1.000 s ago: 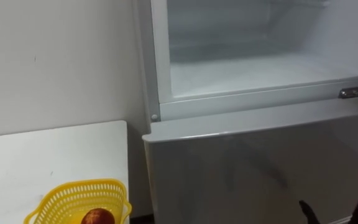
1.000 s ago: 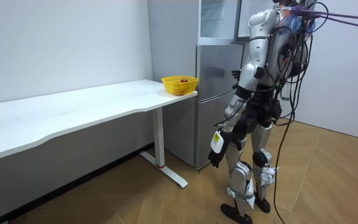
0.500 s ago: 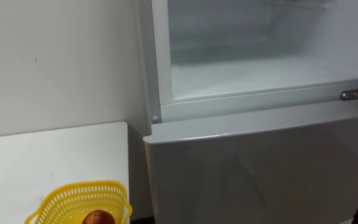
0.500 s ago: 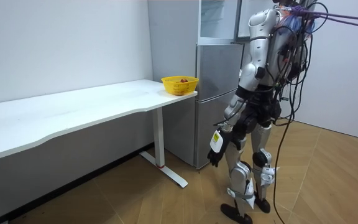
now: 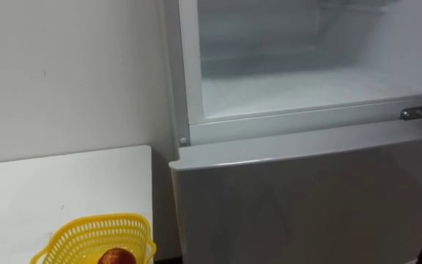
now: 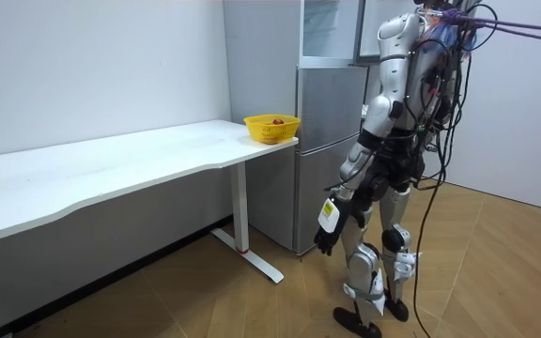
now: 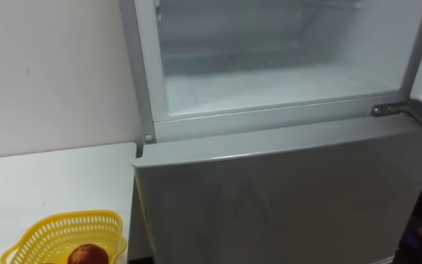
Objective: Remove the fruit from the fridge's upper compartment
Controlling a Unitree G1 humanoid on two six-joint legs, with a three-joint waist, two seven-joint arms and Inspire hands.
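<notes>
1. Left robot hand [image 6: 324, 238]: hangs low beside the thigh on an arm that points almost straight down. The robot stands upright, close before the fridge [image 6: 327, 141]. The hand is released, not clenched.

2. Red fruit [image 5: 116, 257], perhaps an apple: lies inside the yellow basket [image 5: 79, 229], at 7 o'clock in the eye views. In the room view it sits at about 11 o'clock from the left robot hand, higher up and well apart from it.

3. Counter [image 5: 57, 183]: white. It carries the basket at the end just beside the fridge.

4. Lower fridge door [image 5: 306, 198]: grey, closed, at 5 o'clock.

5. Upper fridge compartment [image 5: 306, 84]: open, with a pale floor, at 1 o'clock. A metal hinge bracket [image 5: 420, 112] sits at 3 o'clock.

6. Wall [image 5: 64, 73]: plain, at 10 o'clock.

7. Compared with one second ago: stance and hanging arm are the same, and the basket and fruit are unmoved.
</notes>
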